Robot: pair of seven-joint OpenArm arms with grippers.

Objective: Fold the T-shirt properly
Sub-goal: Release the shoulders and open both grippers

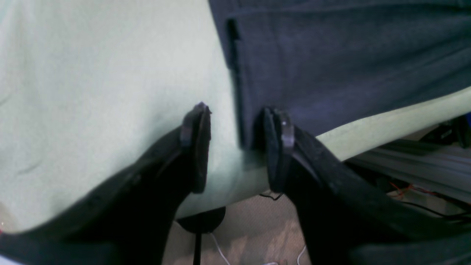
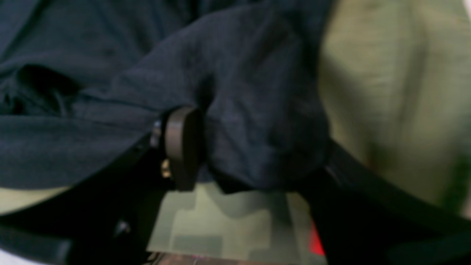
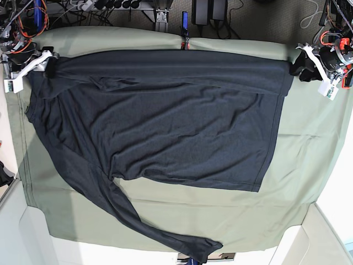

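Note:
The dark charcoal T-shirt (image 3: 165,121) lies spread on the olive-green cloth (image 3: 298,165), its far part folded over into a long band. One long sleeve (image 3: 138,215) trails toward the near edge. My left gripper (image 3: 299,68) is at the band's right end. In the left wrist view it (image 1: 237,147) stands open, the shirt's corner (image 1: 250,125) lying loose between the fingers and close to the right one. My right gripper (image 3: 48,66) is at the band's left end. Its jaws (image 2: 250,154) stand wide, with a bunch of shirt fabric (image 2: 257,121) between them that hides one finger.
Cables and electronics (image 3: 110,6) crowd the far edge behind the cloth, with a red clamp (image 3: 186,43) at its middle. The cloth's edge (image 1: 368,129) drops off just behind my left gripper, with floor and wires (image 1: 250,228) below. White table borders (image 3: 331,221) frame the near corners.

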